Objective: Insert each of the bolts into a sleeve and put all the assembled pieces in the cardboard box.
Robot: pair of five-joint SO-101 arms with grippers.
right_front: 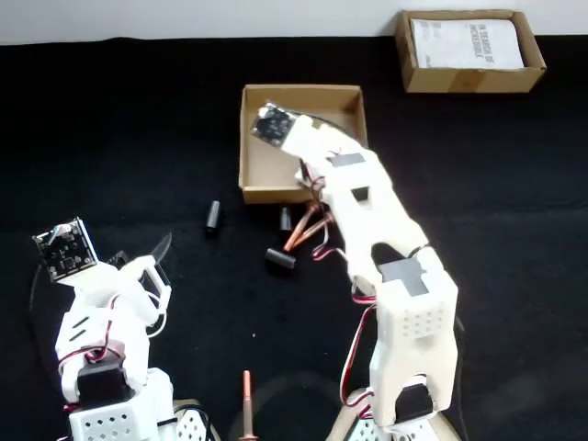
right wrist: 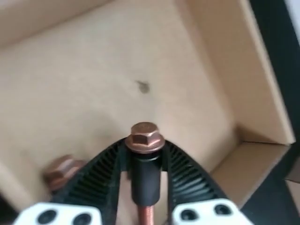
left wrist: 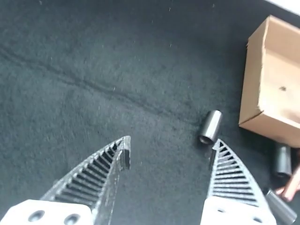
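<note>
Cloth (left wrist: 93, 70): matte black felt is covering my table.
Cardboard box (right wrist: 93, 70): plain brown and open-topped, it is sitting beneath my right gripper (right wrist: 146, 150).
Right jaws: ribbed and black, they are clamping a smooth sleeve (right wrist: 145, 176) with a copper hex-head bolt (right wrist: 146, 137) through it, the head just past the tips.
Left gripper (left wrist: 171, 143): it is hanging spread wide, with a cylindrical loose sleeve (left wrist: 210, 126) lying just beside one tip.

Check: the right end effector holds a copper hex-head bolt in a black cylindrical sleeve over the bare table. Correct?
No: the right wrist view shows the right end effector holding the copper bolt in the black sleeve over the brown cardboard box.
</note>
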